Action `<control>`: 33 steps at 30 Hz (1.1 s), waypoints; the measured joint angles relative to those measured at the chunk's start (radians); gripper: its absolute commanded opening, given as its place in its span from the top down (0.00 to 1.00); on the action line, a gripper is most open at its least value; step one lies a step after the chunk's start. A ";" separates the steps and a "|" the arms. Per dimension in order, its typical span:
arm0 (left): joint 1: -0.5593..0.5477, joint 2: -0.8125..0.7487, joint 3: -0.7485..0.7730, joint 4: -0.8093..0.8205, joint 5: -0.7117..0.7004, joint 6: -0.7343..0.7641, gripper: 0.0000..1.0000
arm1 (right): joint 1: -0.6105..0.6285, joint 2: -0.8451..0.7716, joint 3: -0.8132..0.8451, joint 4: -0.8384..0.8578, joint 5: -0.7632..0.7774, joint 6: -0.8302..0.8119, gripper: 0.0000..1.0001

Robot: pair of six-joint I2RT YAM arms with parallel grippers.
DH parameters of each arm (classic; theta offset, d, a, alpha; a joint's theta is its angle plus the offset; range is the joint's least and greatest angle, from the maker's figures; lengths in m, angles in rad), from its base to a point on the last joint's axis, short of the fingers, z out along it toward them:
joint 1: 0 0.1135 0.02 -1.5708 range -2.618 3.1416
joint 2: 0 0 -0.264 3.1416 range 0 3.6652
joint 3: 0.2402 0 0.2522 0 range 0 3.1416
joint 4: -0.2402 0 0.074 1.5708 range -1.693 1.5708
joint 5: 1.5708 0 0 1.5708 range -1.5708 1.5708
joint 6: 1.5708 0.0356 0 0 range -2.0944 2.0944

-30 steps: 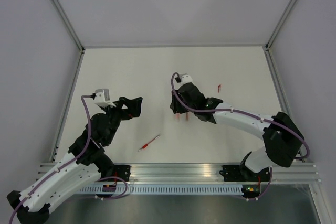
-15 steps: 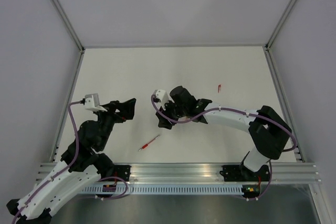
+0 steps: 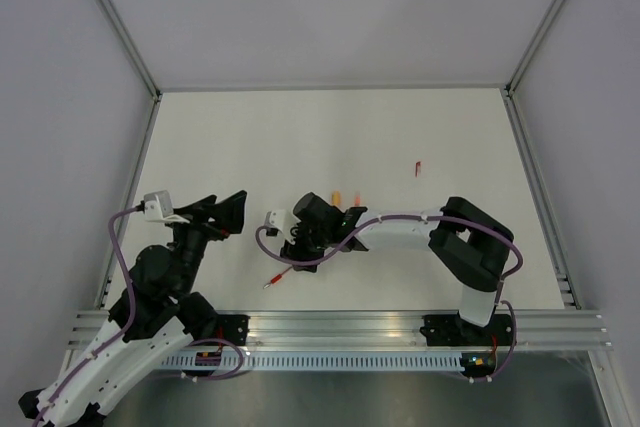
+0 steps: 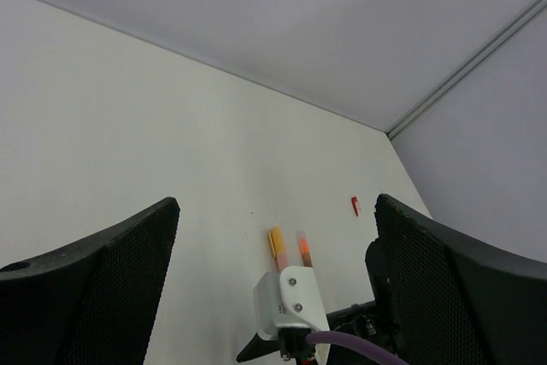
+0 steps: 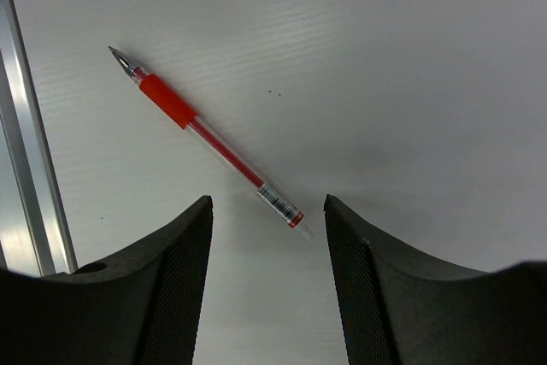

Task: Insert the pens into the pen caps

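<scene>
A red pen [image 5: 208, 136] lies uncapped on the table, its tip toward the near rail; it also shows in the top view as the red pen [image 3: 284, 273]. My right gripper [image 5: 267, 203] hovers open just over its back end, touching nothing. Two orange pens [image 3: 338, 196] [image 4: 276, 244] lie side by side behind the right arm, which hides their near ends. A small red pen cap [image 3: 417, 169] [image 4: 355, 205] lies alone at the far right. My left gripper [image 3: 226, 205] stands wide open and empty to the left of all of these.
The aluminium rail [image 3: 340, 325] runs along the near table edge, just beyond the red pen's tip [image 5: 26, 168]. The right arm's white wrist camera [image 4: 291, 305] sits low between my left fingers. Grey walls enclose the table.
The right arm has swung left and nearer, off the orange pens and over the red pen, with its jaws wider. The left arm has drawn back a little to the left.
</scene>
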 measured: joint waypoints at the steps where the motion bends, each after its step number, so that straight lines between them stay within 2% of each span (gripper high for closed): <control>1: 0.000 -0.001 0.000 0.000 0.000 0.000 0.00 | 0.004 0.000 0.000 -0.002 0.007 -0.003 0.39; 21: 0.000 -0.041 -0.013 -0.002 -0.027 0.000 0.00 | 0.051 0.035 -0.013 0.061 0.153 -0.032 0.45; 23: 0.000 -0.042 -0.018 -0.002 -0.032 0.000 0.00 | 0.051 0.035 -0.013 0.064 0.163 -0.034 0.51; 24: 0.000 -0.042 -0.020 -0.002 -0.034 0.000 0.00 | 0.052 0.035 -0.013 0.065 0.165 -0.034 0.62; 27: 0.000 -0.042 -0.023 -0.002 -0.042 0.000 0.00 | 0.052 0.038 -0.013 0.068 0.171 -0.035 0.79; 28: 0.000 -0.042 -0.023 -0.002 -0.044 0.000 0.00 | 0.052 0.039 -0.013 0.069 0.173 -0.036 0.89; 31: 0.000 -0.043 -0.026 0.003 -0.048 0.000 0.00 | 0.054 0.040 -0.013 0.076 0.187 -0.029 1.00; 33: 0.000 -0.043 -0.034 0.006 -0.049 0.000 0.00 | 0.054 0.040 -0.013 0.079 0.193 -0.024 1.00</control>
